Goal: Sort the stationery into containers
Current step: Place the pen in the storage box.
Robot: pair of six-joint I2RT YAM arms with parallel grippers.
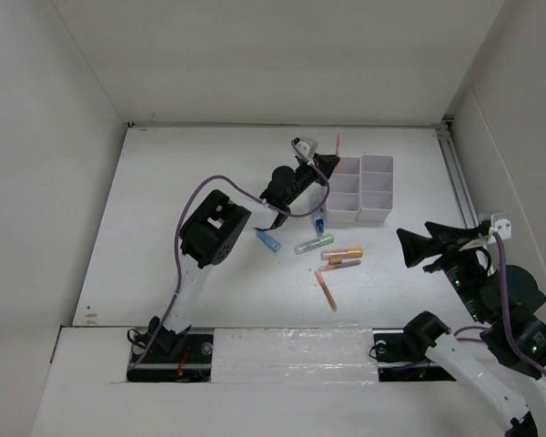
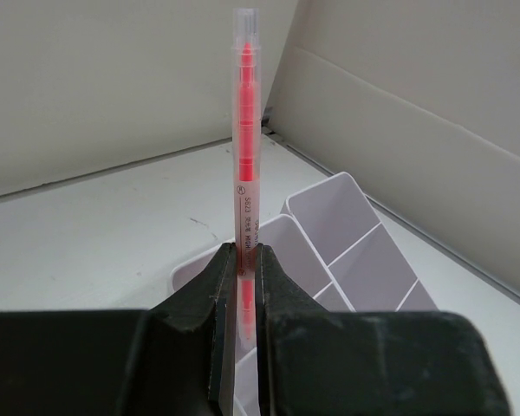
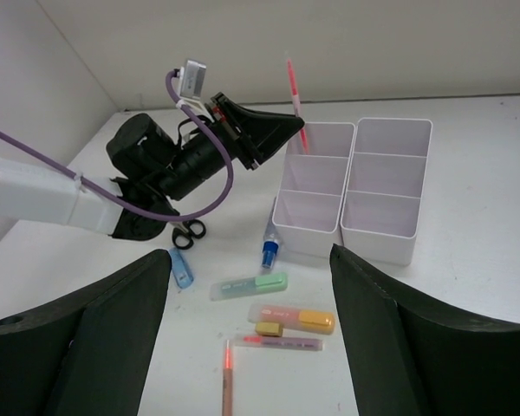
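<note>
white plastic organiser with six square compartments stands on the surface, toward its far right part. the left end effector is clenched on a red pen with a clear body, and it holds this pen almost upright over the far compartment of the left column. the lower end of the pen reaches down to the opening of that compartment, but i cannot tell if it touches the bottom. the right end effector is released, its jaws stand wide apart, and it hangs above the near right part of the surface, well apart from the organiser and holding nothing. the other stationery lies on the surface in front of the organiser. a blue-capped bottle lies just beside the near left corner of the organiser. nearer to the camera come a green marker, then an orange marker, then a pink marker, one after the other and close together. a thin pen with a red tip lies nearest of all. a short blue tube lies to the left of the green marker, and black-handled scissors lie partly under the left arm.
</note>
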